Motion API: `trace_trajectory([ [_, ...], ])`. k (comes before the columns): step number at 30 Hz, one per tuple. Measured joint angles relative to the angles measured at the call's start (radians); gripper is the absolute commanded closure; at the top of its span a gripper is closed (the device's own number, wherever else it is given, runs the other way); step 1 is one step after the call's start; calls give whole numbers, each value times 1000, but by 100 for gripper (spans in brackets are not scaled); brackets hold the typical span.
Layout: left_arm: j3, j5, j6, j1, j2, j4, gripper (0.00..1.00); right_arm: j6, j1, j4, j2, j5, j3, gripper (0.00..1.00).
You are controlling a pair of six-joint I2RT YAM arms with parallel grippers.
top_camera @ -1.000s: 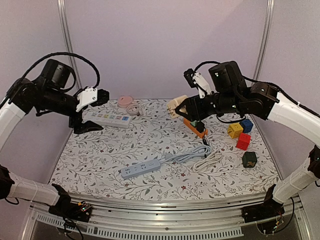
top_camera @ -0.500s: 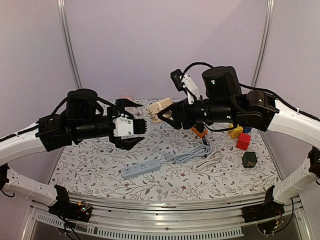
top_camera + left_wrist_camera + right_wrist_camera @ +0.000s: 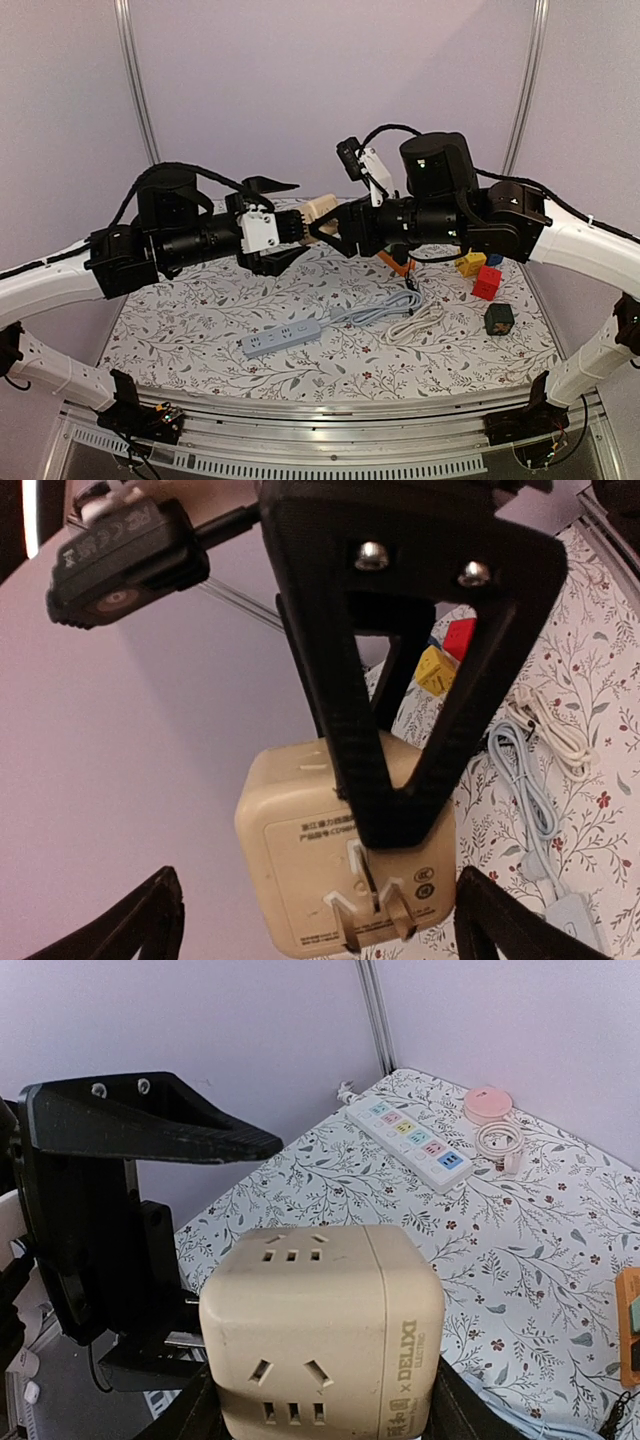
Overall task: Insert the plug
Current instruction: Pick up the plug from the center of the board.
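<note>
1. My right gripper (image 3: 327, 222) clamps the cube adapter (image 3: 320, 1330) in mid-air; my left gripper (image 3: 300, 218) gapes wide and empty, flanking it.
2. If I release before the left closes, the adapter drops.
3. The closing fingers may clash.

Both arms raised over table middle, grippers facing each other. Right gripper (image 3: 322, 216) clamped on cream cube adapter (image 3: 318, 206), held out leftward. Left gripper (image 3: 302, 218) fingers spread wide, one above and one below adapter's left side; contact unclear.

On floral table (image 3: 170, 330):
- grey power strip (image 3: 281, 340) near middle, grey cable (image 3: 385, 306) running right
- white cord bundle (image 3: 416, 325) just beside cable
- right side: orange block (image 3: 398, 265), yellow cube (image 3: 468, 262), red cube (image 3: 487, 282), dark green cube (image 3: 498, 318) nearest
</note>
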State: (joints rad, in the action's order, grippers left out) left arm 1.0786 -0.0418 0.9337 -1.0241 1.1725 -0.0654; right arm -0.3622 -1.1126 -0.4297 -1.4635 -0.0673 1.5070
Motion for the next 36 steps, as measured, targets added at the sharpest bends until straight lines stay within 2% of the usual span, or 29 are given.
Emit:
trace_trajectory([
  [5,11,18,-3,-2,11,-7,16,0,0,6,0,10,1,100],
  [7,17,24,-4,-3,16,-10,20,0,-1,7,0,14,1,100],
  [9,19,28,-10,-3,21,-14,32,0,-3,9,0,14,1,100],
  [12,23,31,-28,-6,27,-27,54,0,-7,14,0,11,2,100],
  [16,34,23,-50,-8,27,-34,100,11,-7,19,0,2,4,100],
  [18,37,23,-58,-8,27,-39,100,25,-7,19,1,1,5,100],
  [19,37,22,-60,-8,27,-40,100,26,-7,19,1,2,5,97],
  [20,37,22,-62,-8,27,-40,100,27,-7,19,1,4,5,90],
  [21,38,22,-65,-8,26,-42,100,27,-6,19,1,6,5,76],
  [24,45,23,-79,-10,22,-60,100,28,-6,23,2,18,5,20],
  [25,51,26,-89,-11,21,-68,100,28,-6,27,5,23,3,5],
  [26,57,35,-105,-12,18,-76,100,38,-6,37,11,31,-3,2],
  [30,84,103,-213,-13,-3,-145,100,144,-16,59,82,96,-65,1],
  [33,106,193,-324,-13,-35,-208,100,266,-19,120,195,181,-186,1],
  [36,129,322,-441,-12,-73,-260,100,390,-20,269,326,290,-357,1],
])
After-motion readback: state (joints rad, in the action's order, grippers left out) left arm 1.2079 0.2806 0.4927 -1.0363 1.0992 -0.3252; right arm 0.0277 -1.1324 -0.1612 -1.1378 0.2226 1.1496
